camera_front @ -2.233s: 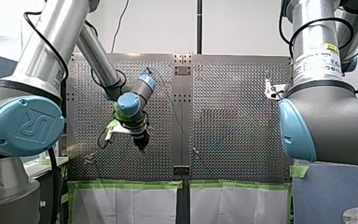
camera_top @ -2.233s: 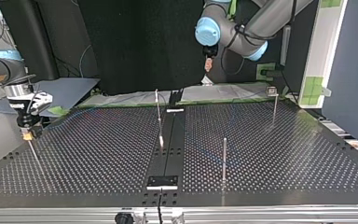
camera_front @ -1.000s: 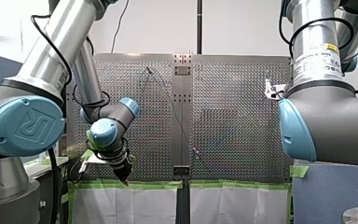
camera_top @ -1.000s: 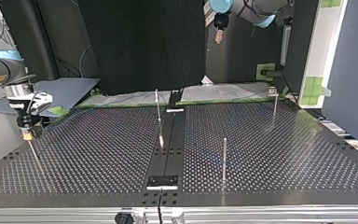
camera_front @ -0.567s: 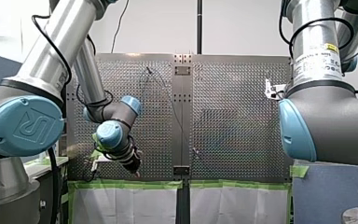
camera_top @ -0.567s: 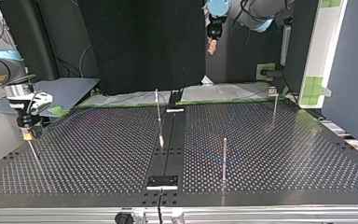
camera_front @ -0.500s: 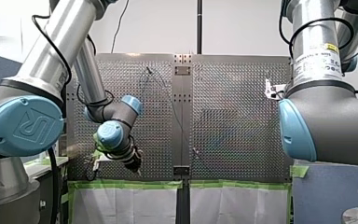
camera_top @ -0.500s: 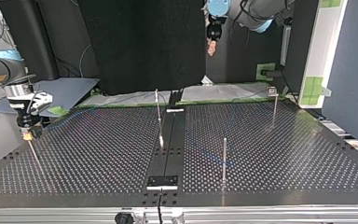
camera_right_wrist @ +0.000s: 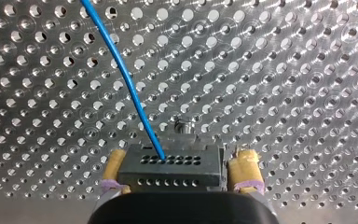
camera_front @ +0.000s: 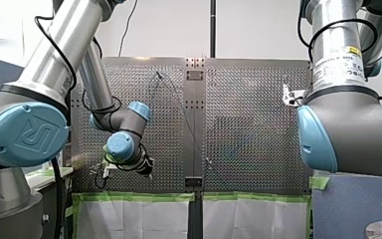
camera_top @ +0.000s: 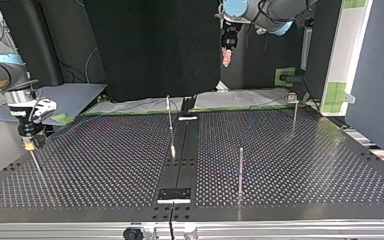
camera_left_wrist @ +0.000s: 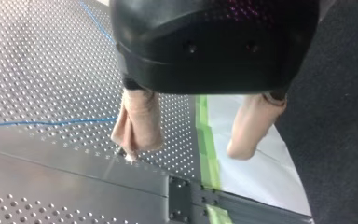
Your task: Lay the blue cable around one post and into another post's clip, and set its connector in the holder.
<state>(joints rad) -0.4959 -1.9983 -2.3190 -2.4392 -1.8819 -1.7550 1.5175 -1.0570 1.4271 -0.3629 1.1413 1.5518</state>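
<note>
A thin blue cable [camera_right_wrist: 121, 70] runs out of a dark grey connector [camera_right_wrist: 168, 168] that sits between the yellow pads of my right gripper [camera_right_wrist: 181, 170], which is shut on it well above the perforated table. In the top view that gripper [camera_top: 28, 144] hangs at the table's left edge. My left gripper [camera_left_wrist: 182, 155] is open, its beige pads empty, high above the table's edge; a stretch of cable [camera_left_wrist: 51, 123] lies on the plate under it. The top view shows it [camera_top: 226, 55] far above the table's back.
Thin metal posts stand on the table: one near the middle strip [camera_top: 169, 125], one further forward [camera_top: 240, 167], and one with a clip head at the back right [camera_top: 294, 112]. Green tape [camera_left_wrist: 207, 140] and white sheeting border the table edge below my left gripper.
My left wrist has turned and its gripper has shifted a little to the right in the front view and dropped lower in the top view. My right arm and the connector have stayed still.
</note>
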